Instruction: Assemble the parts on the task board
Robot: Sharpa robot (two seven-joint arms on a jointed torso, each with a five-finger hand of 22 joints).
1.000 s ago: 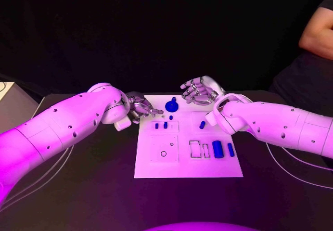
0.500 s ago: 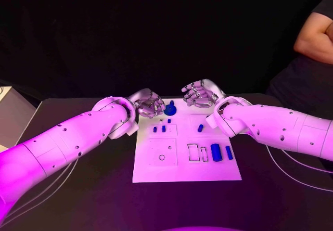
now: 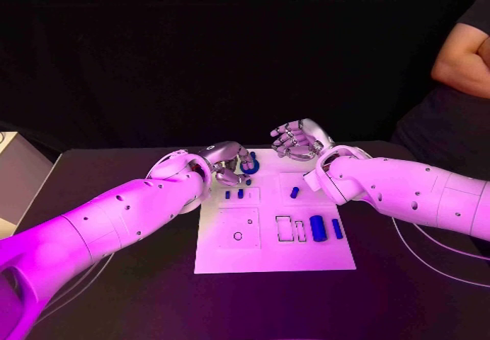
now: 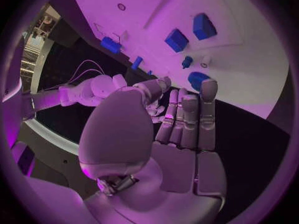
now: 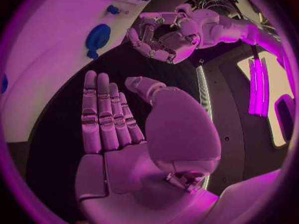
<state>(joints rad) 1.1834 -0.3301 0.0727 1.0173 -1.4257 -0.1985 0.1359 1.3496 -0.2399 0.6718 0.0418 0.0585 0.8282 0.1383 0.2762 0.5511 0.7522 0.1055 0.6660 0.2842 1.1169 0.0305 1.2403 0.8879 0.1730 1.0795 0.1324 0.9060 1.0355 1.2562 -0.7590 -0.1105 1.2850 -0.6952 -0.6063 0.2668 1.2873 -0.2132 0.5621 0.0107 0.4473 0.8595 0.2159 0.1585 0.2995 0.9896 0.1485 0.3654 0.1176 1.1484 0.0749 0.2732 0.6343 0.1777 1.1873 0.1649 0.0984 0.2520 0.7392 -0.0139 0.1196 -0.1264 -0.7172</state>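
The white task board (image 3: 274, 244) lies mid-table. A round blue part with a knob (image 3: 251, 163) stands at its far edge, also seen in the wrist views (image 4: 197, 78) (image 5: 97, 37). My left hand (image 3: 229, 161) hovers right beside this part with loosely curved fingers (image 4: 208, 95) that hold nothing. My right hand (image 3: 297, 139) hangs over the board's far edge, right of the part, with its palm (image 5: 134, 159) bare and fingers close together. Two small blue pegs (image 3: 234, 193), a slanted blue piece (image 3: 294, 192), a thick blue cylinder (image 3: 318, 228) and a thin blue bar (image 3: 337, 227) lie on the board.
Empty recesses (image 3: 239, 227) (image 3: 286, 225) show in the board's near half. A person with folded arms (image 3: 464, 64) stands at the far right, away from the board. A pale box (image 3: 15, 177) sits at the table's left edge.
My left hand has swung from the board's left far corner rightward and now sits against the round blue part. The right hand has stayed nearly where it was.
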